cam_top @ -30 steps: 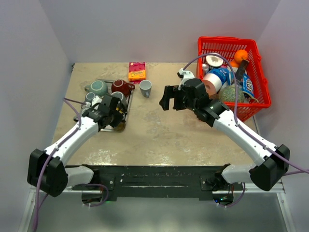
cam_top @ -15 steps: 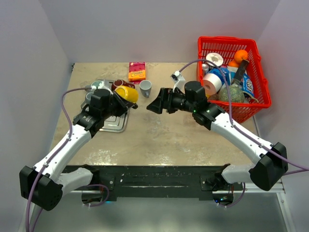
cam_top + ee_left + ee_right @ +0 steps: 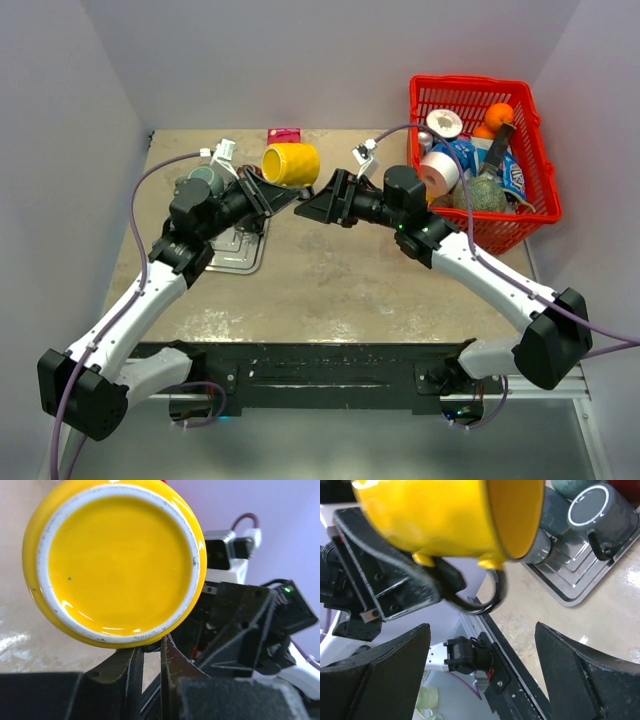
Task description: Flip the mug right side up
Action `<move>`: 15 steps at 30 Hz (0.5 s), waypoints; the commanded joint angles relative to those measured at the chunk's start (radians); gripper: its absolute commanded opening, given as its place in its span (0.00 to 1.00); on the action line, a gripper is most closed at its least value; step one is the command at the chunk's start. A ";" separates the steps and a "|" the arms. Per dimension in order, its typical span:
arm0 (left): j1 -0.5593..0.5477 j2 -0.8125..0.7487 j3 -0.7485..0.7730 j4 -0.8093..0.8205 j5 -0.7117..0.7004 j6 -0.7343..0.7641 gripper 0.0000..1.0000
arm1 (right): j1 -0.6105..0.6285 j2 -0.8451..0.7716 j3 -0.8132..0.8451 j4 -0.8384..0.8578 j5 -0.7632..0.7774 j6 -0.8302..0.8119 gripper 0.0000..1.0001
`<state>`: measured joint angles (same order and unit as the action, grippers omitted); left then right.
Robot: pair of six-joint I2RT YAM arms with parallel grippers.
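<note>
Yellow mug (image 3: 291, 164) hangs sideways, axis level; left gripper (image 3: 272, 197) is clamped on its handle; right gripper (image 3: 310, 207), fingers spread and empty, faces it just beside.

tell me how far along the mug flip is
Done: the yellow mug is in the air, its handle clamped in the left jaws. In hand: it is tipped on its side, with the open right jaws facing it. Left: turn it upright, set it down.

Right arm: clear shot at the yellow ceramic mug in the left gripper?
Probably yes. The right gripper stands open beside the yellow ceramic mug, nothing between them; the left gripper holds it by the handle.
</note>
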<state>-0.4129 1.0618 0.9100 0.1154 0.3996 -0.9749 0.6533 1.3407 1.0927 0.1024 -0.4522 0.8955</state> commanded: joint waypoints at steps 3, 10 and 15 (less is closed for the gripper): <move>-0.001 -0.083 0.001 0.341 0.166 0.024 0.00 | -0.006 -0.070 0.052 0.094 -0.008 0.003 0.88; -0.001 -0.109 -0.002 0.414 0.217 0.007 0.00 | -0.030 -0.141 0.030 0.164 -0.012 0.026 0.85; -0.001 -0.114 -0.013 0.449 0.242 -0.004 0.00 | -0.035 -0.149 0.044 0.226 -0.068 0.036 0.78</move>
<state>-0.4129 0.9779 0.8928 0.4026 0.5961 -0.9771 0.6266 1.2106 1.0966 0.2138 -0.4675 0.9096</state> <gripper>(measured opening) 0.183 0.804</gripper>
